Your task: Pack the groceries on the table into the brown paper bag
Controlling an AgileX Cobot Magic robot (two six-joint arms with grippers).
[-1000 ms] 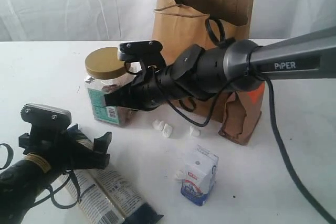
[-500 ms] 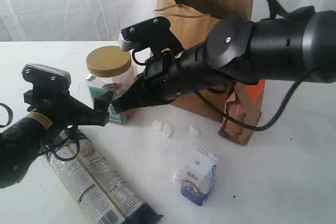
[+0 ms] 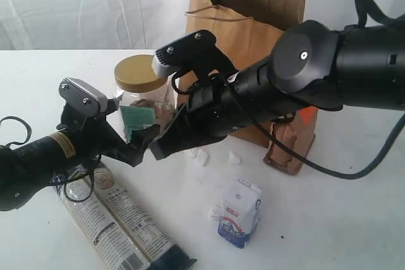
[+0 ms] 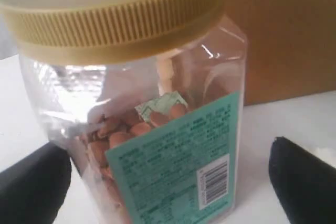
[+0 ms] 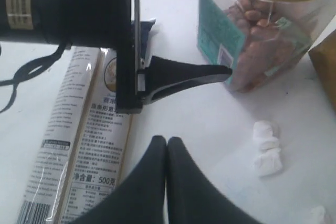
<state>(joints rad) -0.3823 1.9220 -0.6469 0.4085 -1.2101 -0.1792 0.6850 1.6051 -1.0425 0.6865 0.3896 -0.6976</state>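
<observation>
The yellow-lidded clear jar (image 3: 140, 96) stands on the white table (image 3: 329, 219), to the left of the brown paper bag (image 3: 250, 17). My left gripper (image 3: 136, 136) is open. In the left wrist view its black fingertips (image 4: 34, 182) flank the jar (image 4: 157, 103) with a gap on each side, and the bag (image 4: 283, 40) is behind. My right gripper (image 3: 157, 151) is shut and empty, well over the table just in front of the jar. Its fingertips (image 5: 167, 142) point between the jar (image 5: 257, 35) and the long noodle pack (image 5: 84, 145).
The noodle pack (image 3: 114, 219) lies at the front left. A blue-white carton (image 3: 240, 212) stands at the front centre. An orange-brown pouch (image 3: 292, 137) leans by the bag's right side. Small white crumbs (image 3: 197, 155) lie under my right arm.
My left arm has swung up and right, so its open fingers now stand around the jar. My right arm has risen, and its shut gripper is now in front of the jar.
</observation>
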